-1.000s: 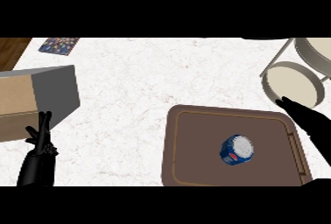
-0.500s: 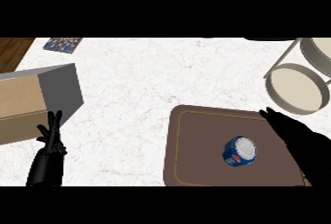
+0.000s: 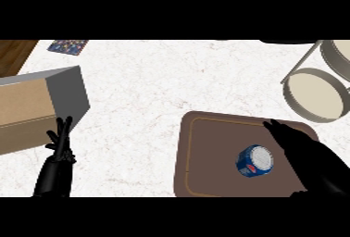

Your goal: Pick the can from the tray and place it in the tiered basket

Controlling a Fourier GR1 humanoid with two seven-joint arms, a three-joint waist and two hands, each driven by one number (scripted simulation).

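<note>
A: Presently, status? The can (image 3: 255, 161) sits on the brown tray (image 3: 212, 157), right of centre, not lifted. Tiered basket (image 3: 315, 95) at the far right of the bench (image 3: 171, 83) holds nothing that I can see.

B: Agreed, so the pick is not yet made; grasp, lift, carry and placing are all left. The right robot hand (image 3: 297, 143) lies over the tray just beside the can on its right side, fingers straight and extended, not curled round anything. Contact with the can: cannot tell.

A: Left robot hand (image 3: 60, 141)?

B: Resting near the lower left, fingers up and straight, next to the cardboard box (image 3: 37, 109). Holds nothing.

A: Orientation of the can?

B: The pale round end faces up toward the view, blue side wall showing along its lower left. I judge it upright or nearly so, long axis roughly vertical, seemingly leaning a little toward the upper right.

A: Noted. A patterned item (image 3: 68, 46) lies at the far left corner, well apart.
</note>
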